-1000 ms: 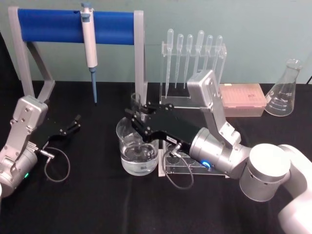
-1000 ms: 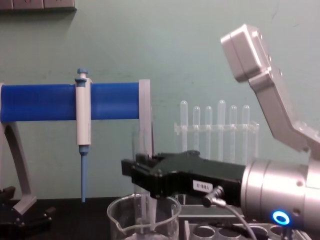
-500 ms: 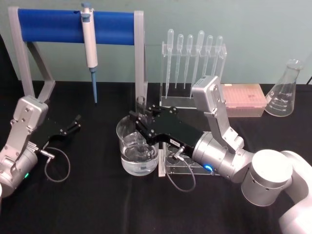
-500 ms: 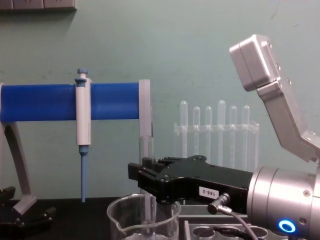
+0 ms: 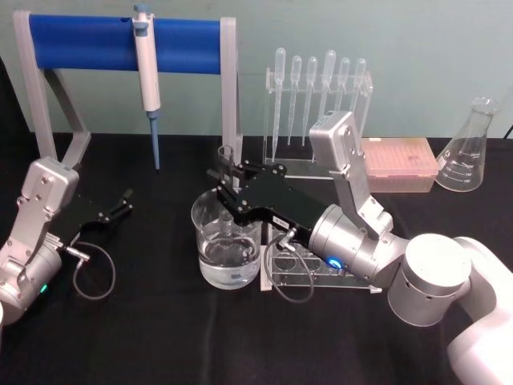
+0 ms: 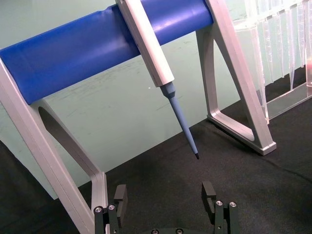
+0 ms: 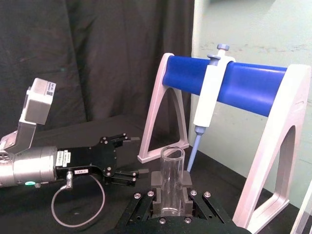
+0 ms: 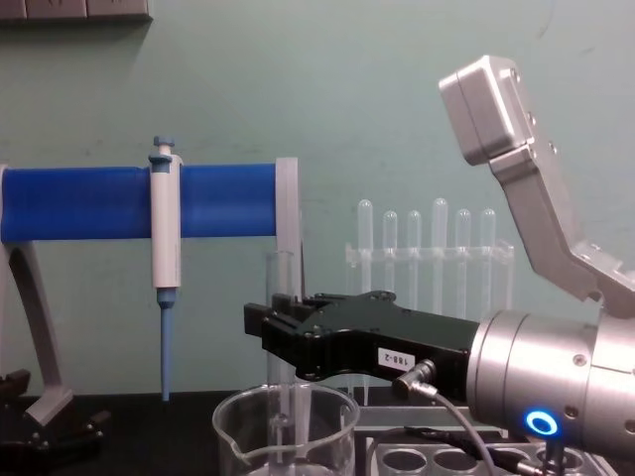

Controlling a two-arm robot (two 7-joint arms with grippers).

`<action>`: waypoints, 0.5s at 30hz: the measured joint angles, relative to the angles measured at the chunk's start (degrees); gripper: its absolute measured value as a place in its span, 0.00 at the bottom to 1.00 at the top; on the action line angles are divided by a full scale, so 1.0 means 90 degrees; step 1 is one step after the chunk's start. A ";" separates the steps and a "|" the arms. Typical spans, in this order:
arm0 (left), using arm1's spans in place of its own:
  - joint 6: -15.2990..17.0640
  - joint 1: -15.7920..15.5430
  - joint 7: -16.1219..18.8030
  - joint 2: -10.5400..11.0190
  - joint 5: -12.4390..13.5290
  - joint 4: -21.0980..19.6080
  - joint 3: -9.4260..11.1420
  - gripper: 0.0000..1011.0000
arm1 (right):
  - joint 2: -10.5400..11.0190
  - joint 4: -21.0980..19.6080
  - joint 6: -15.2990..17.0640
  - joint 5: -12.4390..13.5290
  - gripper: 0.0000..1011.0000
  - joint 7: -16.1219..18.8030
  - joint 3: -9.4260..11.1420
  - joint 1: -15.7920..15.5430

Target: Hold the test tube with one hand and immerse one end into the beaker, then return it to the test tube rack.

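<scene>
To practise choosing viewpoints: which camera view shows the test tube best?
The right wrist view: the test tube stands upright, close, clamped in the right tool. The chest view shows it from the side, reaching down into the beaker. The head view shows its mouth above the tool.

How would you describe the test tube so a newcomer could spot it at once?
Start at the blue-barred stand along the back; in front of its right leg stands the glass beaker. The right gripper holds the test tube upright there, its lower end inside the beaker. Unlike the thin bulb-topped pipettes racked behind, it is a wide, open-mouthed clear glass tube.
</scene>
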 joint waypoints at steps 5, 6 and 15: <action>0.0000 0.0000 0.0000 0.0000 0.0000 0.0000 0.0000 0.99 | -0.0003 -0.0008 0.0045 -0.0013 0.23 -0.0006 0.0001 -0.0007; 0.0000 0.0000 0.0000 0.0000 0.0000 0.0000 0.0000 0.99 | -0.0003 -0.0008 0.0045 -0.0013 0.23 -0.0006 0.0001 -0.0007; 0.0000 0.0000 0.0000 0.0000 0.0000 0.0000 0.0000 0.99 | 0.0000 -0.0012 0.0045 -0.0011 0.23 -0.0006 -0.0001 -0.0005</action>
